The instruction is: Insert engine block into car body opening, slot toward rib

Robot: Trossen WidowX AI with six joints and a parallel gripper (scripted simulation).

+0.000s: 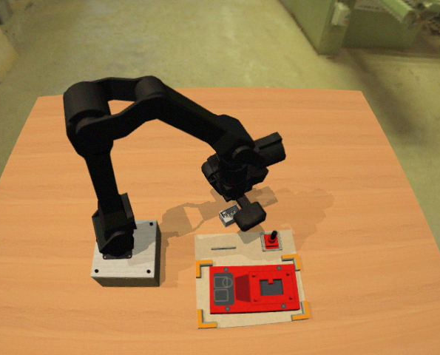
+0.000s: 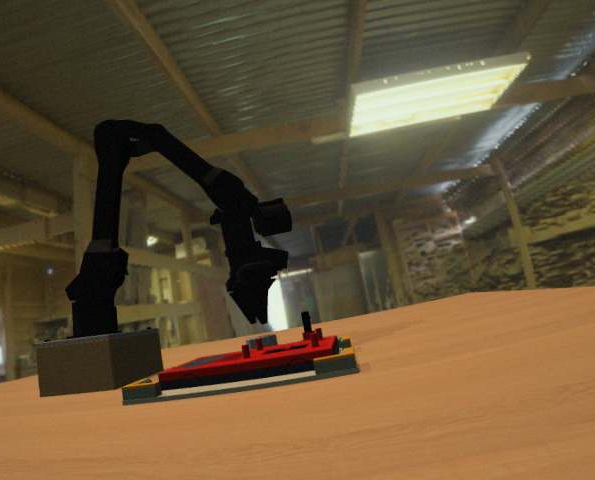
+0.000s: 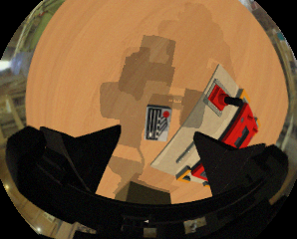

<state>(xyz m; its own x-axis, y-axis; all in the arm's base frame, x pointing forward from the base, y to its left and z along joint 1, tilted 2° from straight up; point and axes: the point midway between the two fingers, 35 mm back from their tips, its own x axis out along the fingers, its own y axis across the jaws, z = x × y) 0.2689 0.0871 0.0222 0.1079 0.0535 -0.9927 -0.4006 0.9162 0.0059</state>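
top view: the arm rises from its base and bends over the surface. the block, partly hidden by the fingers, lies on the surface just beside the beige board. the red car body lies on the board between orange corner brackets, its opening unfilled, a small rib at one edge. a red piece with a black knob stands near it.

exterior view: the fingers point down, above the level of the car body; the block shows behind it.

wrist view: the fingers are released, spread wide with nothing grasped; the block, grey with a red spot, appears between and beyond their tips, slotted face visible.
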